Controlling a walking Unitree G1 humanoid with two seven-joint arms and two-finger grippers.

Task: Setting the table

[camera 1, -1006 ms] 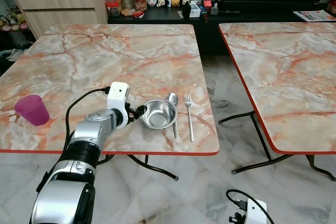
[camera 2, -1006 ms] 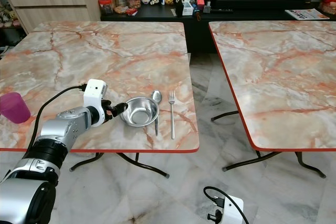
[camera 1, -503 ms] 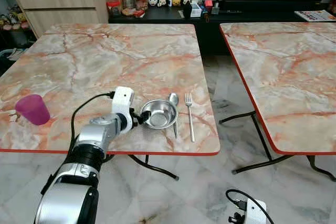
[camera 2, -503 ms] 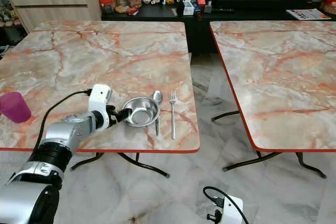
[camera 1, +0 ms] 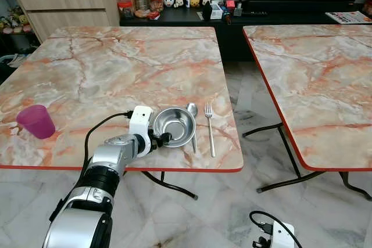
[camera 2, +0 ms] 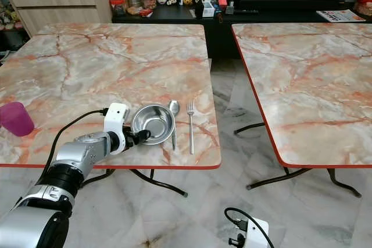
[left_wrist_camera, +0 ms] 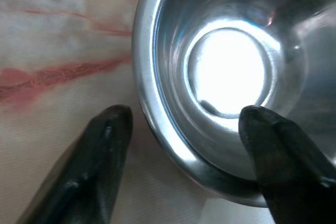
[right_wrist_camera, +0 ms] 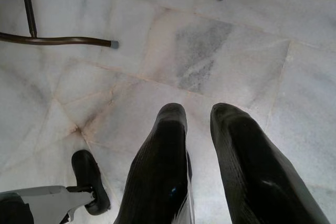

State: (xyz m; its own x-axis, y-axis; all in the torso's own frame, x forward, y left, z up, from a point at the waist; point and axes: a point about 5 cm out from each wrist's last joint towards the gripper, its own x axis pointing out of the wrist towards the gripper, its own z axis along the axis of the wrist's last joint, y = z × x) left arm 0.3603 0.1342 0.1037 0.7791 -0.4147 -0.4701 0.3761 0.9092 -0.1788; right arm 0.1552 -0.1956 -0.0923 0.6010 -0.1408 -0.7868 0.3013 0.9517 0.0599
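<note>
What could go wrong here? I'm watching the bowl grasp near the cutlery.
The left gripper straddles the steel bowl rim, one finger inside, one outside; the smooth rim might slip as they close. The spoon lies against the bowl's right side with the fork just beyond, so a nudged bowl could shift them toward the table edge.

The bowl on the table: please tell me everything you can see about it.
The bowl is round, shiny metal, and looks empty, with a flat bright bottom. It sits tilted near the front edge of the marble table, with a spoon close against its right side. The left end effector is open and straddles its near rim: one finger inside, the other outside.
</note>
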